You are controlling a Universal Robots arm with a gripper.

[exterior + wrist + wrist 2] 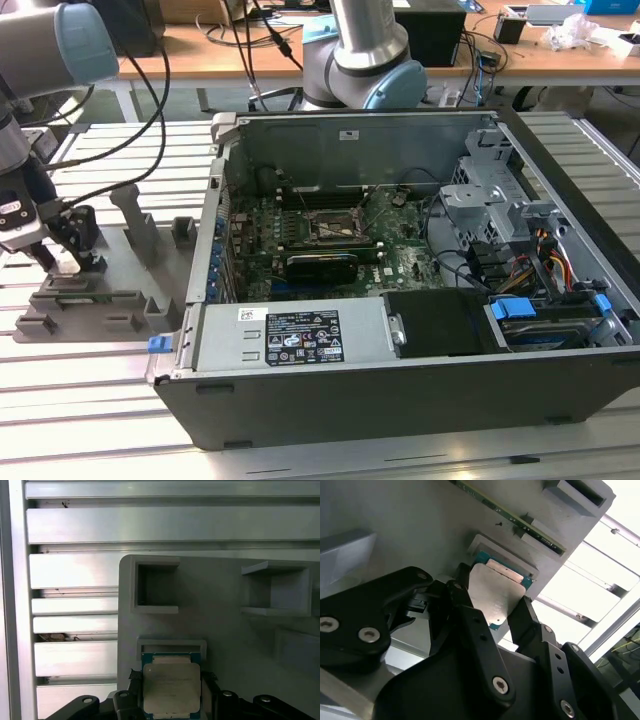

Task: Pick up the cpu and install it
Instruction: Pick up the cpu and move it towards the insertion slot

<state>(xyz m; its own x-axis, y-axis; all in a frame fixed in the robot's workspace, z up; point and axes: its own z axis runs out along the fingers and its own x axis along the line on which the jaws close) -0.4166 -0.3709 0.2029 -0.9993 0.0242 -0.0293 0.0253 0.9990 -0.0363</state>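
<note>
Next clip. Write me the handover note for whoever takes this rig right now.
The claw is shut on the cpu, across two opposite edges.
The cpu is at its seat on the grey holder tray, to the exterior view's left of the computer case.
Done: grasp.
Left to do: the cpu is not yet in the motherboard socket.

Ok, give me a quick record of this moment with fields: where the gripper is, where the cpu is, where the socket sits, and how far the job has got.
gripper: at the exterior view's left, low over the grey holder tray, straddling the cpu
cpu: lying flat in a recess of the holder tray, metal top up
socket: on the motherboard inside the open computer case, well apart from the gripper
task state: cpu not yet in the socket
</note>
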